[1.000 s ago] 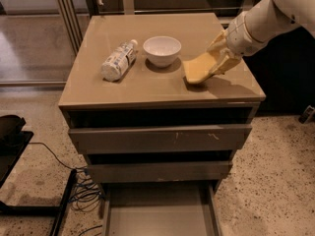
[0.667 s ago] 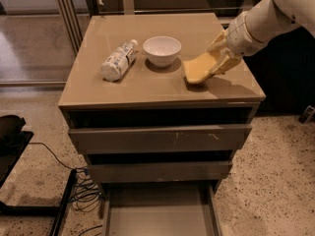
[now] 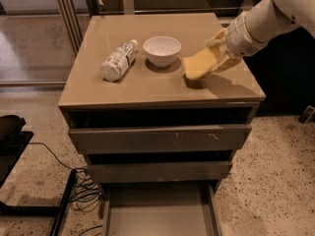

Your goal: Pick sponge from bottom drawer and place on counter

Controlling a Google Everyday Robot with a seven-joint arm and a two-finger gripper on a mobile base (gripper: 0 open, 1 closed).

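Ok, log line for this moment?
gripper: over counter, opening at sponge | sponge: tilted, right of bowl | bottom drawer: open

3 o'clock of tabletop (image 3: 162, 88): tool (image 3: 217, 58) opening at sponge (image 3: 198, 66). At its 10 o'clock, just beside, bowl (image 3: 162, 50); bottle (image 3: 118, 61) beyond. Front strip, 6 o'clock, free.

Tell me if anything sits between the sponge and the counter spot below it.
Nothing visible does. The tool is opening at the tilted sponge over the right side of the counter. The bowl sits to its left, apart, and the bottle farther left.
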